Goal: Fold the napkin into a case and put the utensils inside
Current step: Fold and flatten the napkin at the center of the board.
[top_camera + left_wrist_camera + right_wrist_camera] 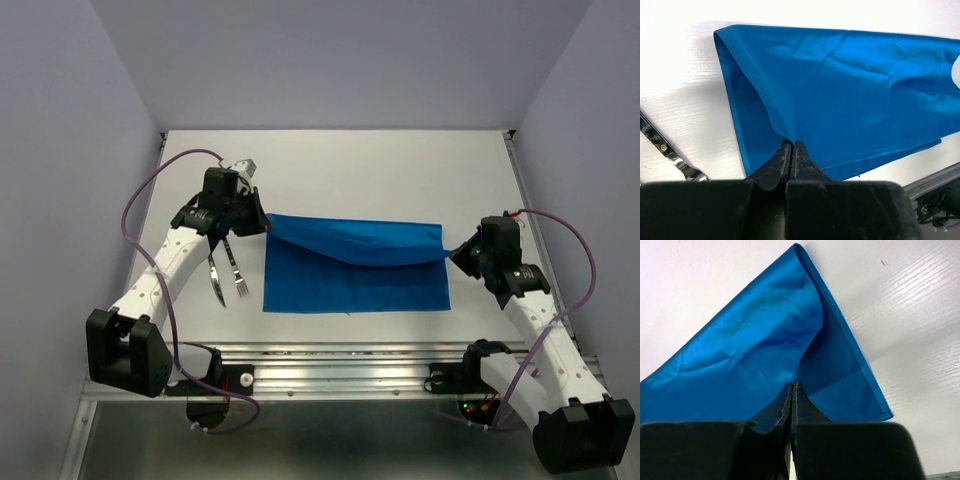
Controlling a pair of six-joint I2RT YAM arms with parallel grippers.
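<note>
Pale lilac walls (60, 100) box in a white surface (380, 165), and about the middle of it lies the bright blue napkin (355, 280). Its near part rests flat on the surface. Its far edge is raised clear, held at both ends and sagging in a shallow curve between them, so it hangs over the flat part. At the left end the left claw (262, 222) is clamped on the corner; from its wrist camera the two dark fingers (781, 159) press together with the hem pinched at their tips. At the right end the right claw (458, 250) grips the other corner the same way, jaws closed with cloth caught between them. Left of the napkin and apart from it, the fork (237, 275) and the knife (214, 282) lie side by side near the left arm, the fork nearer the cloth, its tines pointing toward the near edge. Purple cables (135, 200) loop from each arm.
</note>
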